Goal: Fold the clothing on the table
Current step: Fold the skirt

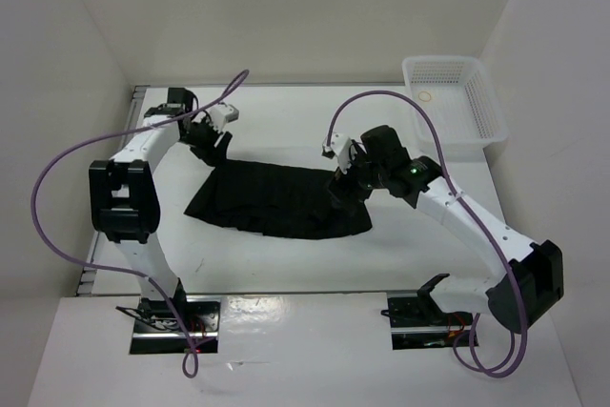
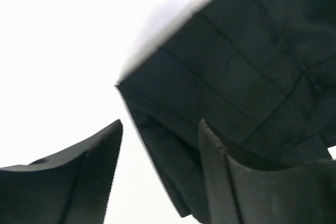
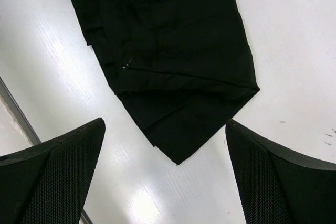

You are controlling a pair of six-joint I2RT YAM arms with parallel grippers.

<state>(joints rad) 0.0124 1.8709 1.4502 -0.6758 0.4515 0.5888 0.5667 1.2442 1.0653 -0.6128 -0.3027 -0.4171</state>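
Note:
The clothing, a black pleated skirt (image 1: 276, 199), lies spread across the middle of the white table (image 1: 286, 121). My left gripper (image 1: 212, 145) hovers at its far left corner. In the left wrist view the left gripper (image 2: 160, 124) is open. A corner of the skirt (image 2: 236, 61) reaches in between the fingers, close against the right finger (image 2: 215, 171), with bare table beside the left one. My right gripper (image 1: 345, 188) hangs over the skirt's right end. In the right wrist view the right gripper (image 3: 165, 123) is wide open above a pointed corner of the skirt (image 3: 173, 51) and touches nothing.
A white mesh basket (image 1: 453, 97) stands at the far right corner of the table. White walls close in the back and both sides. Purple cables loop off both arms. The table's metal rim (image 3: 16, 114) shows at the left of the right wrist view.

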